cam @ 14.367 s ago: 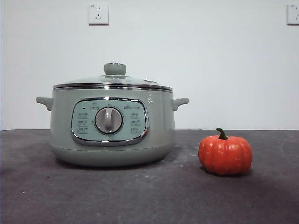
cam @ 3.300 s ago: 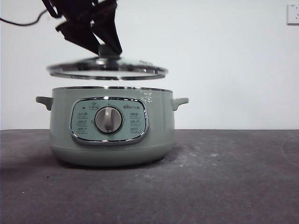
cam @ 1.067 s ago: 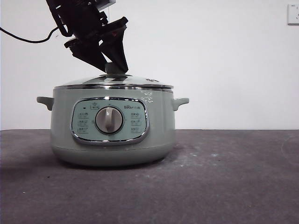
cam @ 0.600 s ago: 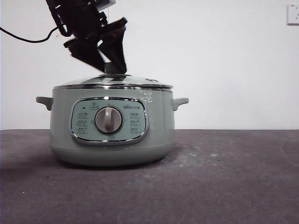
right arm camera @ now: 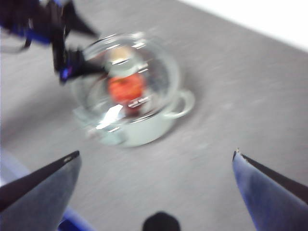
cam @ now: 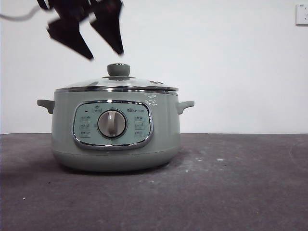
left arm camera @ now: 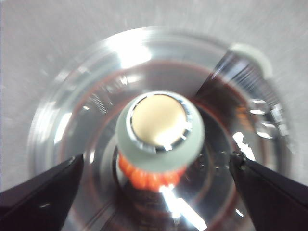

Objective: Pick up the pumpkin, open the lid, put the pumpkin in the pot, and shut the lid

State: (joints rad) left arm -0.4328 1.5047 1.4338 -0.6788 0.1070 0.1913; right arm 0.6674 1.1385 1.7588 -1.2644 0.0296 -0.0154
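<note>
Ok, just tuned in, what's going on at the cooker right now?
The glass lid sits closed on the green electric cooker, with the orange pumpkin visible inside through the glass. The left end effector hangs open just above the lid's knob, holding nothing. The right end effector waits open off to the side.

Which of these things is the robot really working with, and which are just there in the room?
Part of the job:
- pot
- lid, resting on the pot
- pumpkin, inside, seen through the glass
- left claw, open above the lid's knob
- right claw, open, away from the pot

Just there:
- wall socket
- table
</note>
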